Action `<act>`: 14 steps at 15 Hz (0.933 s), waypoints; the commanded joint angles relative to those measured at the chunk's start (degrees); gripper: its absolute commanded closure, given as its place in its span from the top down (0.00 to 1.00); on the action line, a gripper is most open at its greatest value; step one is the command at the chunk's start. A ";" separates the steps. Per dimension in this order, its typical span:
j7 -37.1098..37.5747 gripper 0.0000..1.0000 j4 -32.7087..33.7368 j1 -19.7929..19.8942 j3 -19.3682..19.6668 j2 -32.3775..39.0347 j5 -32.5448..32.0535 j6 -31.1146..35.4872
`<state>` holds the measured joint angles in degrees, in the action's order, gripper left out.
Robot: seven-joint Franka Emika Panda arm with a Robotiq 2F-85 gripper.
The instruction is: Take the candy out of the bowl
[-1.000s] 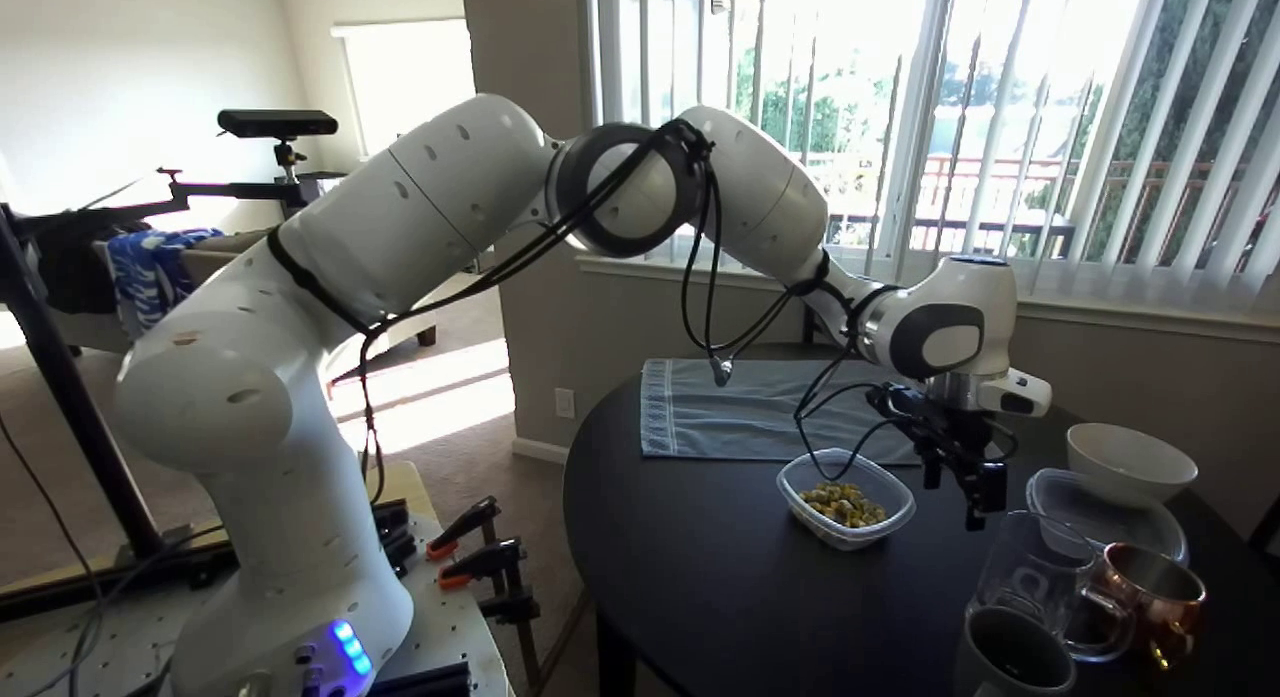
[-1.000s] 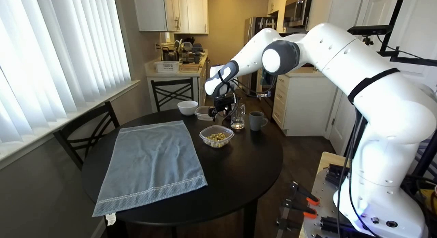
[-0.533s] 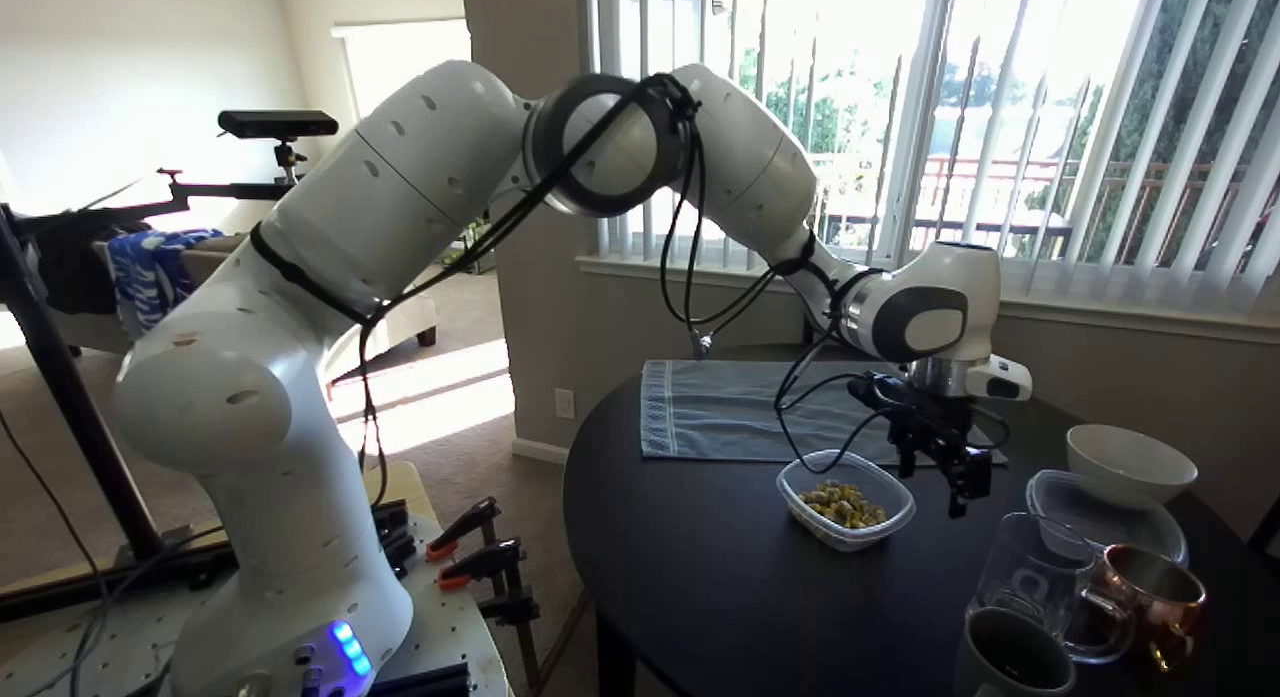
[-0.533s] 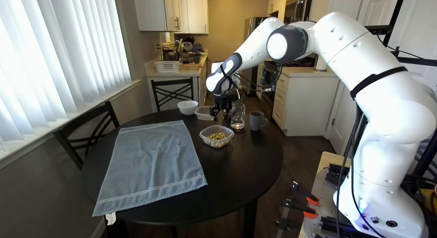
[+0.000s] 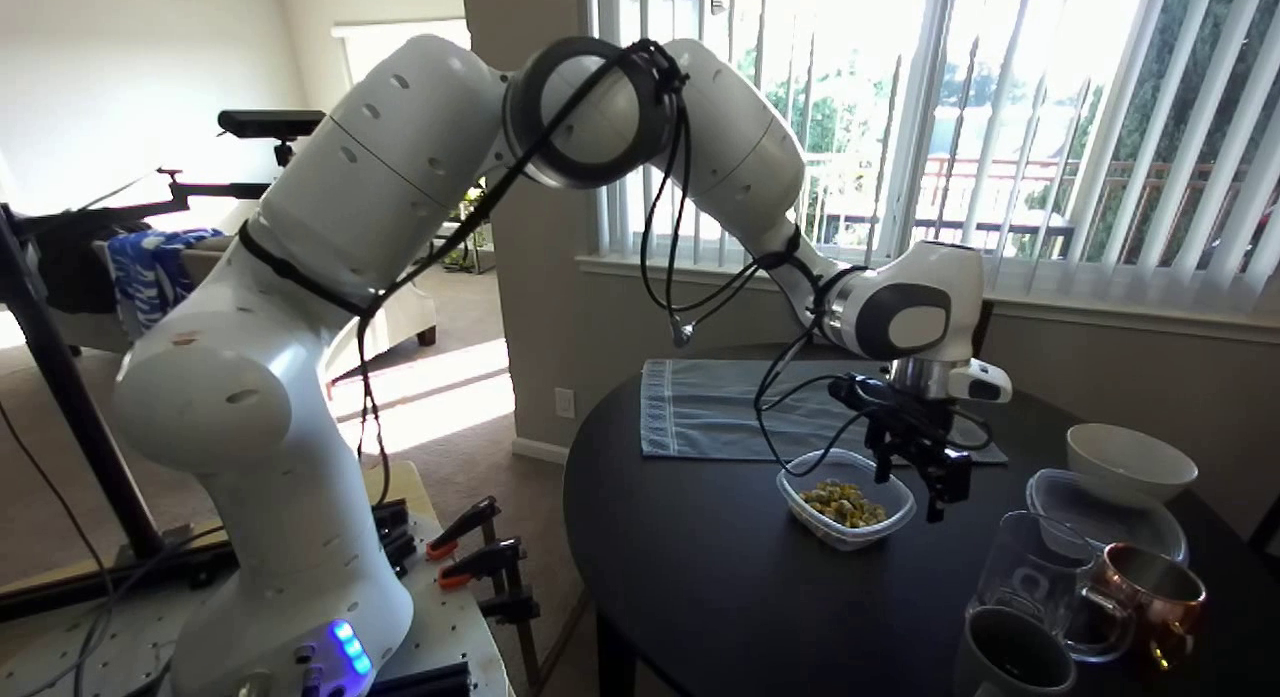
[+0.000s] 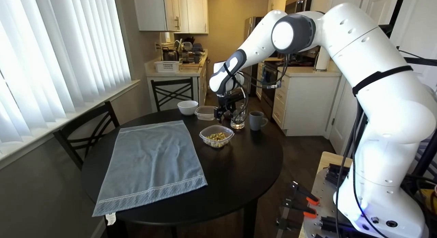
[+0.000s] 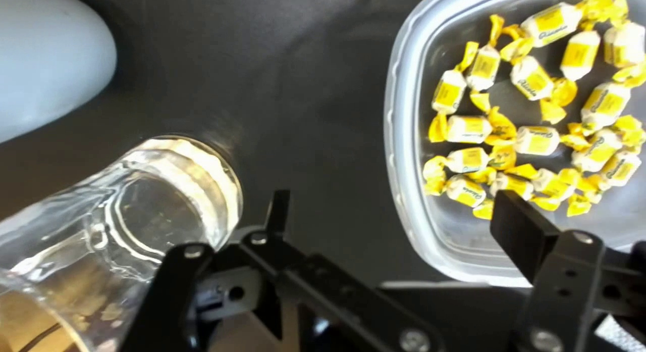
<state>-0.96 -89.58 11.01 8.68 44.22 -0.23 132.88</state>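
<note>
End effector (image 7: pixel 396 208) is gaping wide right now, 2 fingers (image 7: pixel 522 228) well apart, hanging above the surface (image 6: pixel 239 176) just beside the bowl (image 7: pixel 402 130) (clear, rounded-square rim). In the wrist view 1 finger overlaps the bowl's inside, but I can't tell how high over it. Candy (image 7: pixel 537 141), a bunch of yellow-and-white wrapped pieces, is sitting in the bowl. A blue-gray towel (image 6: pixel 153 159) lies just beside the bowl. Glass mug (image 7: pixel 118 236) is near the bowl, gray mug (image 6: pixel 255 121) a bit farther from it. Clear container (image 6: pixel 204 115) and copper mug (image 5: pixel 1170 617) are apart from the bowl, and the white round dish (image 6: pixel 187 110) is well apart from it.
</note>
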 commanded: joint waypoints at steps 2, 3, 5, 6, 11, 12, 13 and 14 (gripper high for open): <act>-2.17 1.00 4.87 0.73 -2.38 5.09 0.09 -4.58; -2.04 1.00 6.21 1.04 -2.55 6.37 0.35 -5.99; -1.56 1.00 8.42 1.67 -2.36 8.61 0.56 -8.10; -1.36 1.00 9.33 1.89 -2.21 9.49 0.55 -8.72; -2.18 0.54 10.04 3.02 -2.52 10.31 0.48 -7.25; -2.34 0.47 9.77 3.19 -2.58 9.91 0.53 -6.88; -2.46 0.41 9.38 3.31 -2.61 9.42 0.58 -6.50; -3.16 0.34 8.90 3.70 -2.88 8.81 0.79 -5.95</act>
<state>-1.22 -79.55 13.43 6.77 54.74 -0.21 126.17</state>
